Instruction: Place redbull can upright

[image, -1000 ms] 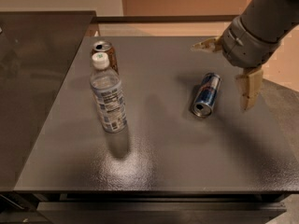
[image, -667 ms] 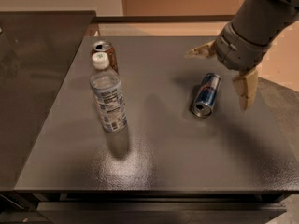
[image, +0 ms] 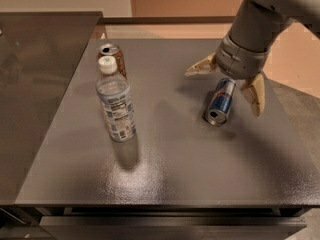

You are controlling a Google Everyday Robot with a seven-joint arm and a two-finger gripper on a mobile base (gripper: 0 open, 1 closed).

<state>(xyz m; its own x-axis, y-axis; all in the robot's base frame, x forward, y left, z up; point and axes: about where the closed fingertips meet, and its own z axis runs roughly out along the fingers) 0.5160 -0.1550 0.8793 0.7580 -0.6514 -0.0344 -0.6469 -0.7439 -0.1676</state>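
Since a second ago the arm has swung leftward and lower, so that the pincer (image: 223,92) now hangs right over the redbull can (image: 220,104) instead of off to its right; the can itself has not shifted. From the camera view, the pincer is spread wide and holds nothing: one tan finger (image: 199,67) juts out to the left, apart from the can's far end, and the other (image: 256,96) points down just beside the can's right flank. That finger does not touch the metal. The redbull can lies on its side on the right half of the grey desk (image: 200,179), its blue-and-silver body running away from the camera and its silver end with the opening turned toward the near edge. Well apart from it, on the left half of the desk, a clear water bottle (image: 116,108) with a white cap stands upright. Just behind the bottle stands a brown can (image: 111,55), also upright, partly hidden by the bottle's neck. A darker, glossier surface (image: 40,84) adjoins the desk along its left edge.
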